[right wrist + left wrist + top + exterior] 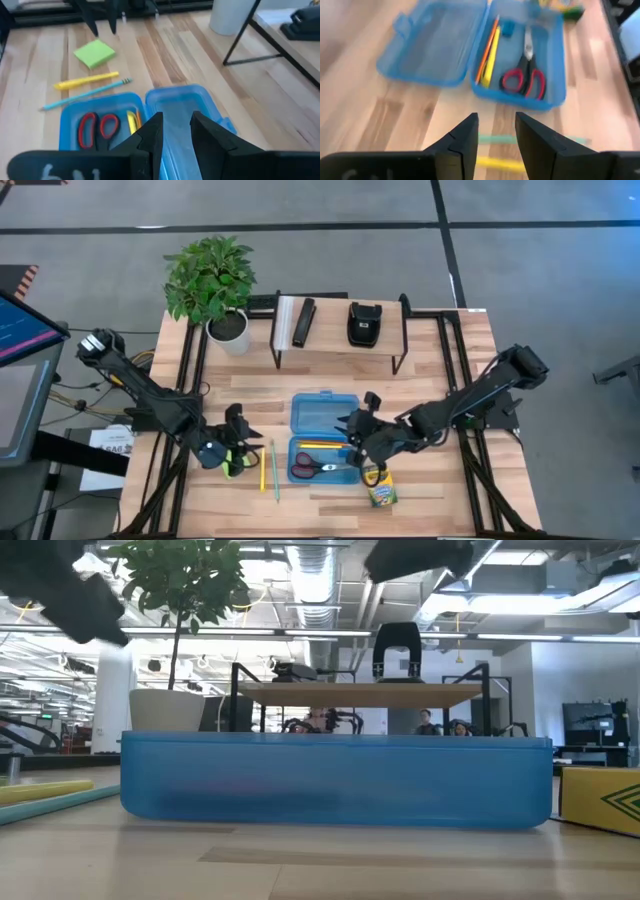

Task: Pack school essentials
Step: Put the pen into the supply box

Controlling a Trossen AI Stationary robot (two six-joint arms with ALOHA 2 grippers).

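- Clearly, we see bare wood between the blue case [325, 442] and the table's front edge [330, 520].
- Our left gripper [496, 131] and right gripper [176, 129] are narrowly parted, empty.
- Scissors [525, 80] and pencils [489, 50] lie inside the case; sticky-note pad [94, 53] and crayon box [380, 488] lie outside.

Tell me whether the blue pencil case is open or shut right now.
Open. The blue pencil case lies with its lid folded flat on the table, and the scissors show inside its tray.
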